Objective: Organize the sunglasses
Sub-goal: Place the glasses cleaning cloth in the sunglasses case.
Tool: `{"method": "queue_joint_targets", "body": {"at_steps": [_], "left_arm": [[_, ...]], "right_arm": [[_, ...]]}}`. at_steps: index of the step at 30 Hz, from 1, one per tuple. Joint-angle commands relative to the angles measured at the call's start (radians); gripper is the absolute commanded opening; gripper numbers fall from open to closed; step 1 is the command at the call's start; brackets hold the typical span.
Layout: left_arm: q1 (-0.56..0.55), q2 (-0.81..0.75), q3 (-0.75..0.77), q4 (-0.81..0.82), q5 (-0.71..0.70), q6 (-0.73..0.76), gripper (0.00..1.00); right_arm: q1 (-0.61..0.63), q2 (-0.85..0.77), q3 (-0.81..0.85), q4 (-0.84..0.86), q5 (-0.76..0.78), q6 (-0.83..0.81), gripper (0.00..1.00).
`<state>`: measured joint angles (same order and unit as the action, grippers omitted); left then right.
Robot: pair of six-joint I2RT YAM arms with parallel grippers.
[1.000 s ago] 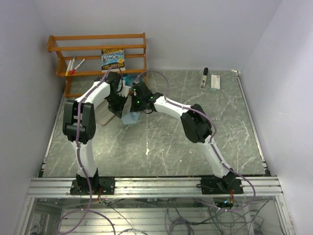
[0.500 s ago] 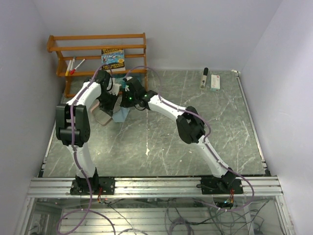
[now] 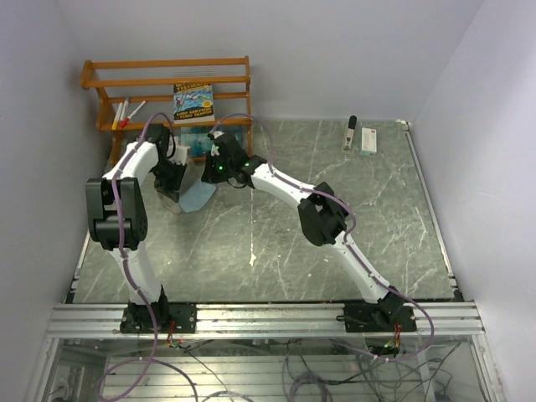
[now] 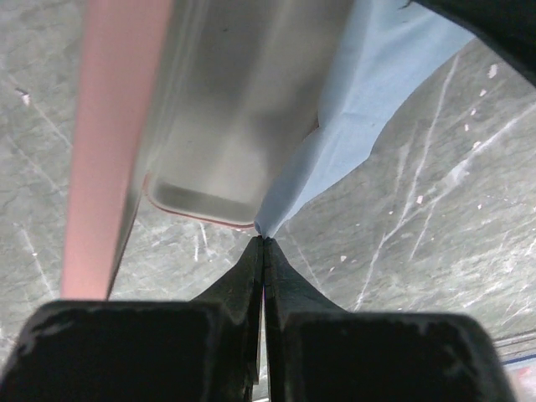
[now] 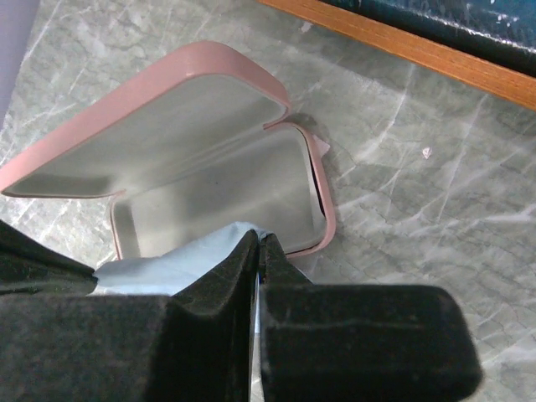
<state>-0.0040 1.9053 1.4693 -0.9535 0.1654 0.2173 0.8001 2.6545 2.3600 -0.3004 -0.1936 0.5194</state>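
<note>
An open pink glasses case (image 5: 209, 167) with a bare grey lining lies on the table in front of the wooden shelf; it also fills the left wrist view (image 4: 226, 109). A light blue cloth (image 3: 197, 198) is stretched between both grippers. My left gripper (image 4: 264, 243) is shut on one corner of the cloth (image 4: 377, 100), just beside the case's rim. My right gripper (image 5: 260, 239) is shut on another edge of the cloth (image 5: 167, 264), by the case's far end. The sunglasses are out of view.
A wooden shelf (image 3: 167, 84) stands at the back left with a book (image 3: 193, 101) and markers (image 3: 126, 113) on it. A small dark-tipped object (image 3: 350, 132) and a white box (image 3: 369, 140) lie at the back right. Walls close in on both sides.
Both arms have moved left, carrying the blue cloth with them. The cloth now hangs flatter by the case.
</note>
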Motion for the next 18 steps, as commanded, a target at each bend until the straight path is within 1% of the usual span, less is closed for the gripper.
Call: {"method": "queue_joint_targets", "body": {"at_steps": [1, 10, 18], "left_arm": [[0.038, -0.022, 0.0, 0.005, 0.026, 0.017, 0.07], [0.073, 0.01, 0.009, 0.002, 0.058, 0.022, 0.07], [0.076, 0.013, 0.014, 0.02, 0.041, 0.018, 0.07]], "right_arm": [[0.005, 0.033, 0.026, 0.051, -0.024, 0.017, 0.0], [0.005, 0.055, 0.029, 0.117, -0.044, 0.037, 0.0], [0.009, 0.067, 0.021, 0.173, -0.049, 0.053, 0.0]]}}
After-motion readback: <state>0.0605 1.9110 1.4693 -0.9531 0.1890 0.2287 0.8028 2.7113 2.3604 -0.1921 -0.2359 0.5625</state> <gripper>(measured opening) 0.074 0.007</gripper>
